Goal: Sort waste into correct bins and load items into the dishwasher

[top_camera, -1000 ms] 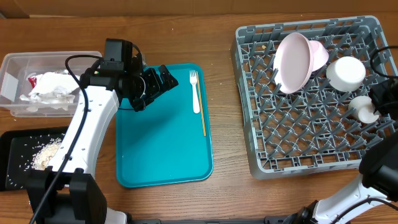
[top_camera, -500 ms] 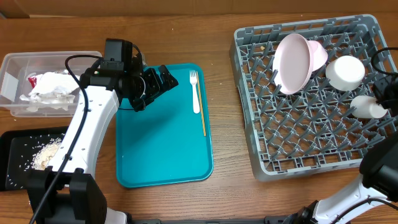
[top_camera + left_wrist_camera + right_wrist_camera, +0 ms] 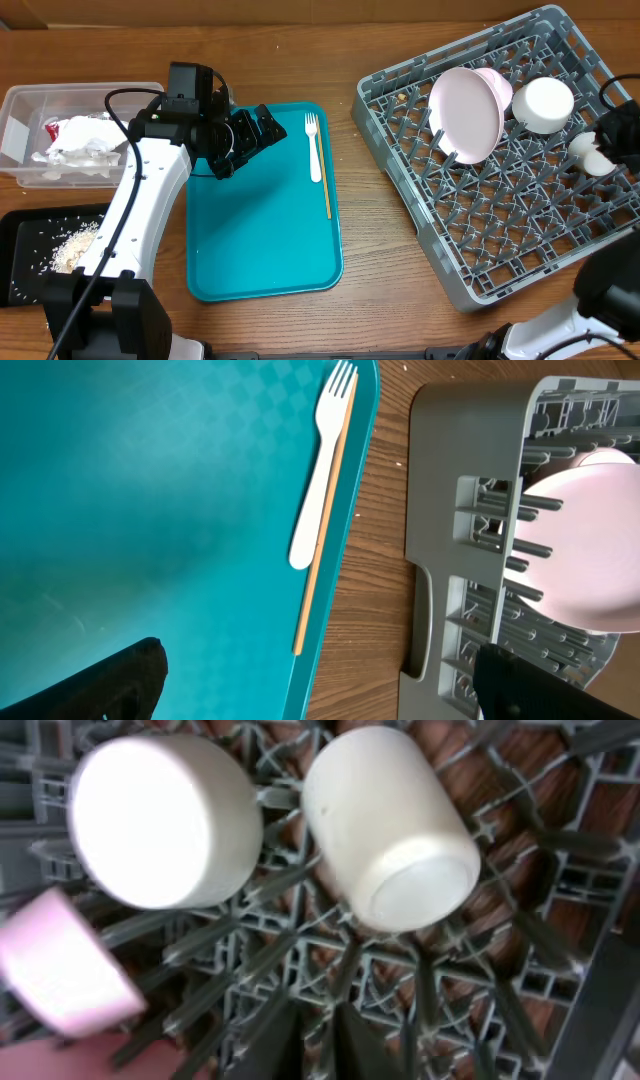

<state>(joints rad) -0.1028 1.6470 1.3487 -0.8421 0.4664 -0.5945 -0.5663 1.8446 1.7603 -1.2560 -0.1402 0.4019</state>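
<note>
The white fork (image 3: 313,150) lies on the teal tray beside a thin orange stick (image 3: 326,185); both show in the left wrist view, fork (image 3: 320,490) and stick (image 3: 318,560). My left gripper (image 3: 250,135) hovers open and empty over the tray's upper left (image 3: 320,685). The grey dish rack (image 3: 400,190) sits skewed at the right and holds the pink plate (image 3: 465,112), a white bowl (image 3: 543,103) and a small white cup (image 3: 590,155). My right gripper (image 3: 318,1035) is empty and starting to open above the rack.
The clear tub (image 3: 20,105) at far left holds crumpled napkins (image 3: 80,140) and a red wrapper (image 3: 50,126). The black tray (image 3: 25,225) below it holds beige crumbs (image 3: 70,248). The teal tray (image 3: 260,230) lies mid-table. The rack's corner (image 3: 450,480) is near the tray's right edge.
The dish rack has swung round with my right gripper, its left corner moving towards the teal tray and its dishes shifting with it. The left arm has not moved.
</note>
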